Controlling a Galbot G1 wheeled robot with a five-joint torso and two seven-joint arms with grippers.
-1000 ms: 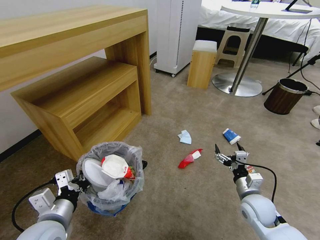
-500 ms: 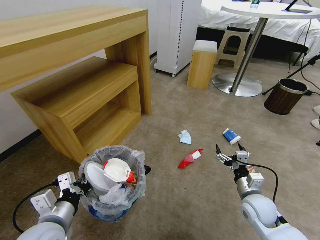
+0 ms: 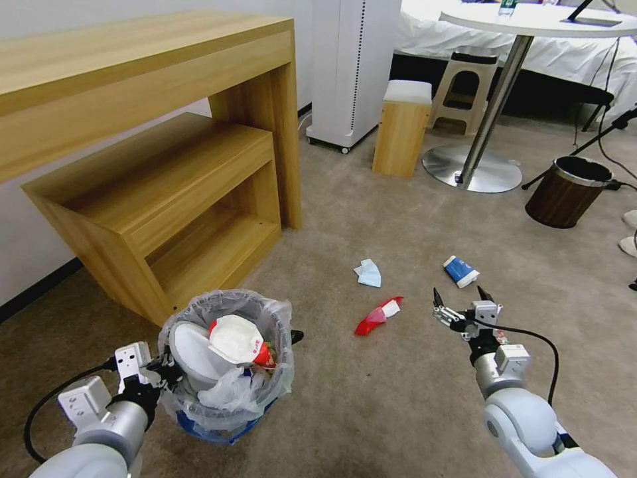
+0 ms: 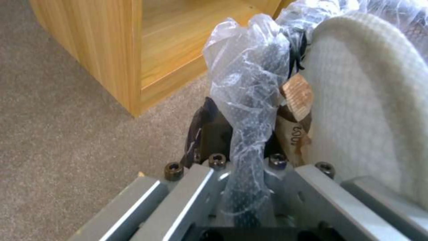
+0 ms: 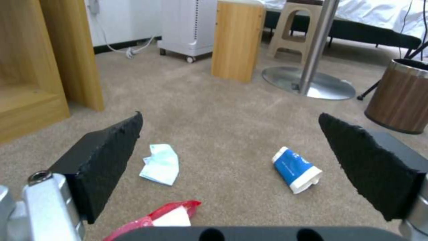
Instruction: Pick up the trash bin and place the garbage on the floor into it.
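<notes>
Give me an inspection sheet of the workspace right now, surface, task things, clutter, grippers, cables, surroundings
Surface: beige carpet, level.
Job's things: trash bin upright by the low shelf, already holding white slippers; light-blue mask, red wrapper and blue-white paper cup lie apart on the floor.
Clutter: nothing seen beyond the litter.
Grippers: left gripper shut on the bin's bagged rim; right gripper open, empty, above the carpet near the cup.
Cables: black cable loops off the right wrist; more by the brown bin.
Surroundings: wooden desk, round table.
</notes>
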